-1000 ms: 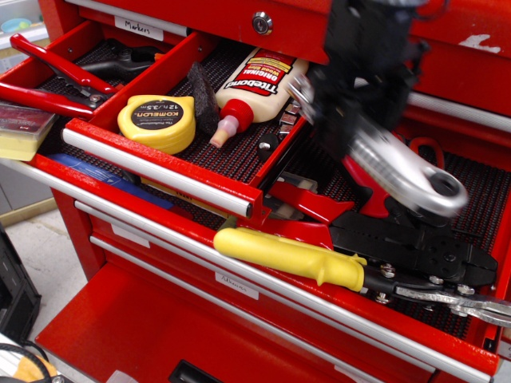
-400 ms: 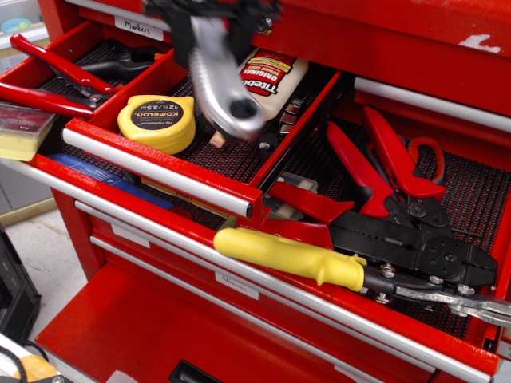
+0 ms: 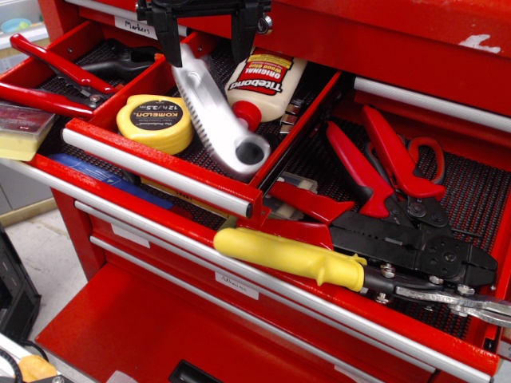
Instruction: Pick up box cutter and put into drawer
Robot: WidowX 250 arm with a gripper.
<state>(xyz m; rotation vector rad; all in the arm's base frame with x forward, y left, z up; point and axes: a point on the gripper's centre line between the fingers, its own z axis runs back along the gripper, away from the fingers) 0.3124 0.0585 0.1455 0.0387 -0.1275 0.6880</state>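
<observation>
I've got the black gripper [image 3: 204, 32] at the top of view, open above the upper end of the box cutter [image 3: 215, 112] — the silver blade slants down from it into the narrow red drawer [image 3: 160, 169], ridged edge showing, round-hole end lowest above the black dotted liner. Just left below the gripper sits a yellow tape measure [image 3: 154, 122], just right a glue bottle [image 3: 262, 80] — yellow-handled tool [image 3: 289, 257] and red pliers [image 3: 375, 171] lie well off, lower right.

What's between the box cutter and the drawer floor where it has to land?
Nothing visible. The box cutter lies in the drawer, between the tape measure and the glue bottle; the gripper is above its upper end.
</observation>
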